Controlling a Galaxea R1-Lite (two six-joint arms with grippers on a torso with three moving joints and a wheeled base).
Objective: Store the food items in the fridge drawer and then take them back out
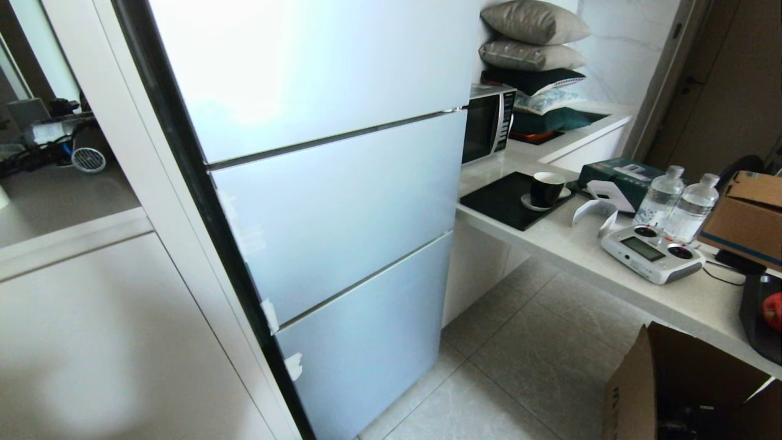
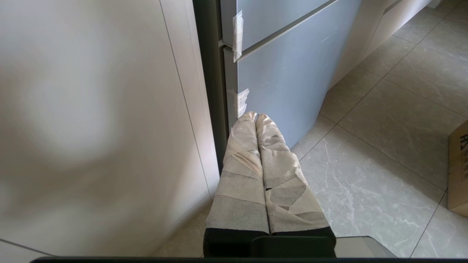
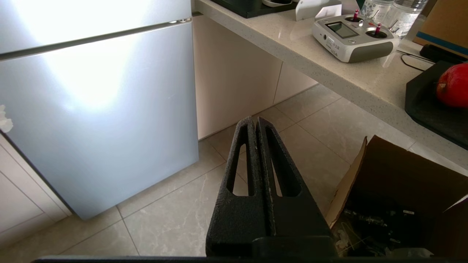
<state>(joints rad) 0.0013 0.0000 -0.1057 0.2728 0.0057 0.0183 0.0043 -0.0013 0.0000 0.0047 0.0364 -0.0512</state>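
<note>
The fridge stood fully closed, its three glossy pale-blue panels flush, w/ the fridge drawer's front panel (image 1: 342, 208) forming the middle section, shut tight betw. thin seams above & below. Bits of white tape (image 1: 269, 315) clung to the panels' left edges, right against the dark fridge side. A white cabinet wall (image 1: 110, 342) ran along at 9 o'clock of the fridge, leaving no gap on that side.

At 3 o'clock, the counter (image 1: 672, 293) jutted out, its long front edge overhanging open tile floor (image 1: 519, 354). That floor gave the only free room in front of the fridge, narrowed at 4 o'clock by an open cardboard box (image 1: 678, 391). One red fruit (image 1: 773, 310) sat in a black tray (image 1: 754, 318) at the counter's near end, well apart from the drawer; the 2nd fruit wasn't visible.

Left gripper (image 2: 256, 117), fingers wrapped in pale tape, was closed & empty, hanging low near the fridge's bottom-left corner. Right gripper (image 3: 255, 122), black, was likewise closed & empty, over the floor betw. the fridge & the box.

Also on the counter: a remote controller (image 1: 652, 252), two water bottles (image 1: 675, 198), a black cup (image 1: 545, 188) on a saucer, a microwave (image 1: 487, 122).
</note>
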